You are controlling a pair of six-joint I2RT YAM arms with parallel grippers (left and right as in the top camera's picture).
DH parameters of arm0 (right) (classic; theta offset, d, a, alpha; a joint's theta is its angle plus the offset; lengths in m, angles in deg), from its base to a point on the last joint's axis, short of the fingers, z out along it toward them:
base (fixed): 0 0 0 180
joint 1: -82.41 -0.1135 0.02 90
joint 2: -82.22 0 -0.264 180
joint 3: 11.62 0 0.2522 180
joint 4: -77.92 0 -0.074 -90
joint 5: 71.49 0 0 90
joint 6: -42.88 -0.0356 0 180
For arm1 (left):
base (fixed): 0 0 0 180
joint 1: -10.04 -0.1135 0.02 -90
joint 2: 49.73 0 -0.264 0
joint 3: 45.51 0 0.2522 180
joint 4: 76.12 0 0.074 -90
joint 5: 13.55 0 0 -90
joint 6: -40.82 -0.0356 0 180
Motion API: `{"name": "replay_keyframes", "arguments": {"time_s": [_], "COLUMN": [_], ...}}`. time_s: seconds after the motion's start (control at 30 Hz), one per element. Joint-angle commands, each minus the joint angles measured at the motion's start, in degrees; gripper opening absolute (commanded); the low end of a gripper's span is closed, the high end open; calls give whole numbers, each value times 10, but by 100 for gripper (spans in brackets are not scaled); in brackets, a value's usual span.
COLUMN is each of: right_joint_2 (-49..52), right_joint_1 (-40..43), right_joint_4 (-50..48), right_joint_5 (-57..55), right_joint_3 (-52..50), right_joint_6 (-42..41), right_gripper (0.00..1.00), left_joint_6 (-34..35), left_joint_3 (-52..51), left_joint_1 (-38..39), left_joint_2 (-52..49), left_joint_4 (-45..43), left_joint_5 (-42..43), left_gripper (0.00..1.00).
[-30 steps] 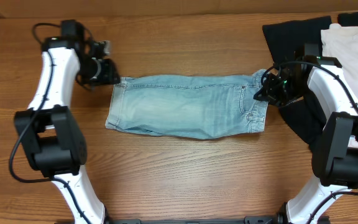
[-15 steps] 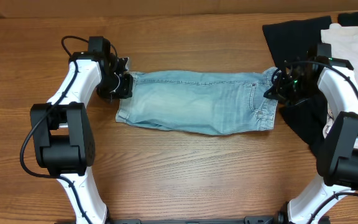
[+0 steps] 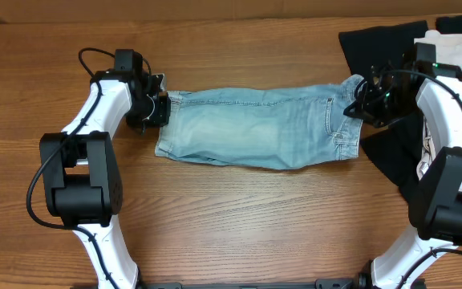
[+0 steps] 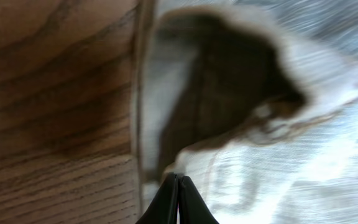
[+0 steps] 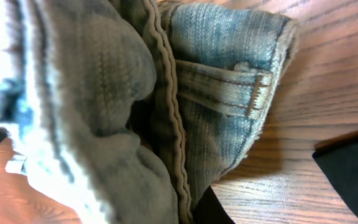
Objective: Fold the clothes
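Denim shorts [image 3: 255,128] stretched flat between both grippers. Left gripper [image 3: 159,111] pinches the hem corner, right gripper [image 3: 359,108] clamps the waistband. Lift both ends evenly and taut; the left pinch looks shallow.

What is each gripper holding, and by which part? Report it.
Both hold the denim shorts: the left gripper pinches a leg-hem corner, and the right gripper clamps a waistband corner.
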Motion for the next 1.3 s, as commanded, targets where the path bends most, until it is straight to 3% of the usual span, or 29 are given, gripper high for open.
{"name": "replay_keyframes", "arguments": {"time_s": [0.0, 0.53, 0.87, 1.27], "right_joint_2": [-10, -10, -10, -10], "right_joint_1": [3, -62, -58, -55], "right_joint_4": [15, 35, 45, 116], "right_joint_5": [17, 17, -9, -30], "right_joint_3": [50, 64, 70, 163], "right_joint_6": [9, 4, 3, 4], "right_gripper": [4, 4, 4, 4], "left_joint_6": [23, 39, 38, 37], "left_joint_3": [-11, -12, -57, -59], "left_joint_1": [-6, 10, -3, -6], "left_joint_2": [-1, -1, -1, -1], "left_joint_4": [-9, -33, -48, -43], "left_joint_5": [-6, 20, -42, -27], "left_gripper": [4, 4, 4, 4]}}
